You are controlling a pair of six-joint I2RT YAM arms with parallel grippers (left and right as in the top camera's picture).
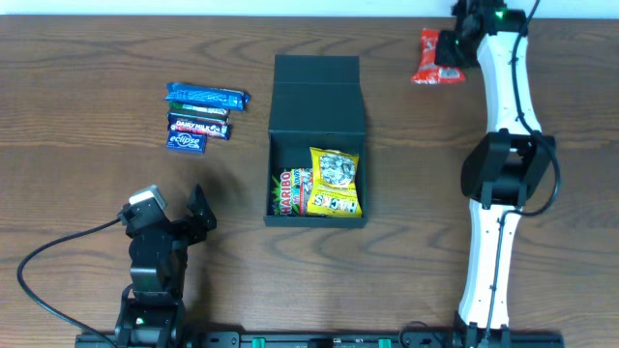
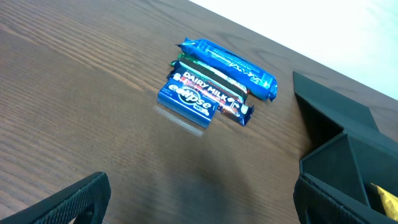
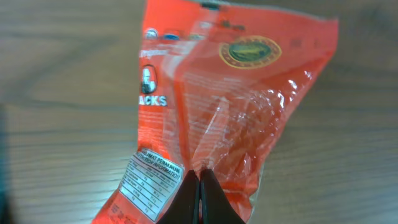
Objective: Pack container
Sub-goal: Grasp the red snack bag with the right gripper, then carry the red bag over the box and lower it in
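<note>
We see a brown wooden worktop [image 1: 77,58] with the container [image 1: 317,92] at its middle. The container is a dark box, open, with its flap lid folded back flat on the far side.

The left hand [image 1: 201,213] hovers on the near left of the container, well apart from it. Its fingers [image 2: 74,199] are spread wide and it holds nothing. The right hand [image 1: 451,45] is at the far right of the container, near the worktop's far edge. In its own wrist view we see its fingertips pressed together on the crinkled film of a red packet [image 1: 430,56], so it has the packet pinched.

Inside the container a yellow packet [image 1: 335,181] lies against the right wall. A bag of Haribo sweets [image 1: 290,191] lies just beside it, against the left wall.

To the left of the container, well apart from it, four small snacks lie in a tight row. A long blue bar [image 1: 206,96] is farthest back, a green bar and a Dairy Milk bar [image 1: 198,126] are in the middle, and a small blue Eclipse pack [image 1: 186,142] is nearest, each touching the next.
</note>
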